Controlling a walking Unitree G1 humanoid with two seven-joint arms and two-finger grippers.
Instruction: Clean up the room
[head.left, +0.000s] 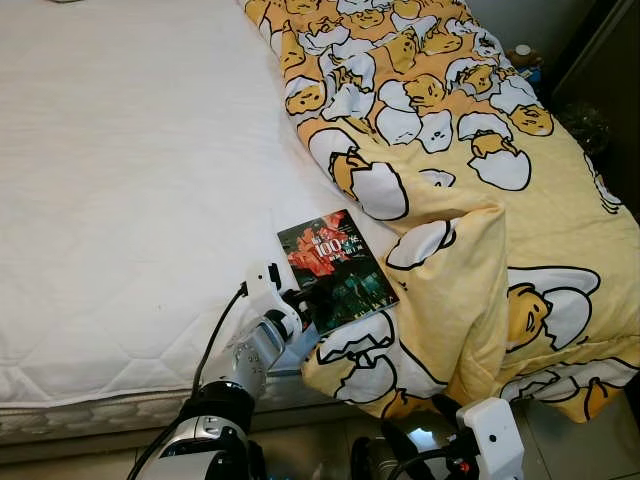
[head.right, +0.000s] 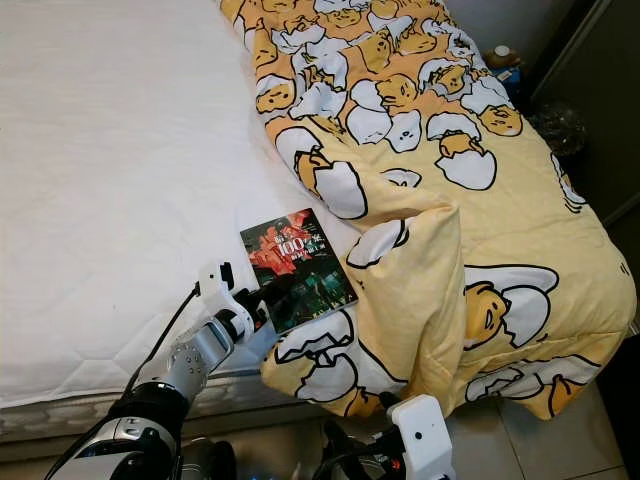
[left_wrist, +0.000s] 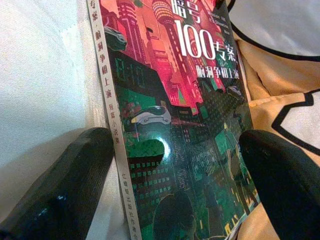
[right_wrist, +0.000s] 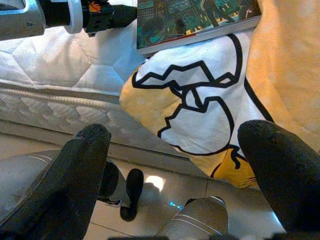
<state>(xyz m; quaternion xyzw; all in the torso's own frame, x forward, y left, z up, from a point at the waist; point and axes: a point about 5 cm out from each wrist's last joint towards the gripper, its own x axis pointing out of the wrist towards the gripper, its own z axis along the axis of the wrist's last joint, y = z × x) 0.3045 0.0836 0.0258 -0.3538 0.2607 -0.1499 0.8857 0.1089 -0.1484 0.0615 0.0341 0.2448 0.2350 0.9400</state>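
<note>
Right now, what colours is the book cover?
The book cover is mostly red-pink above and dark green below, with white title lettering; clearest in the left wrist view.

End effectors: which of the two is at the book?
The left end effector, open fingers straddling the red-and-green paperback book; the right end effector is held out past the mattress edge.

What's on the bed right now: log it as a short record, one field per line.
surface: white mattress
book: dark cover with red art, flat near the front edge, its right side touching the blanket
blanket: yellow, egg cartoon print, bunched on the right, hanging over the edge
left gripper: open, fingers astride the book's near end
right gripper: open, just off the bed's front, beside the blanket's hanging edge
</note>
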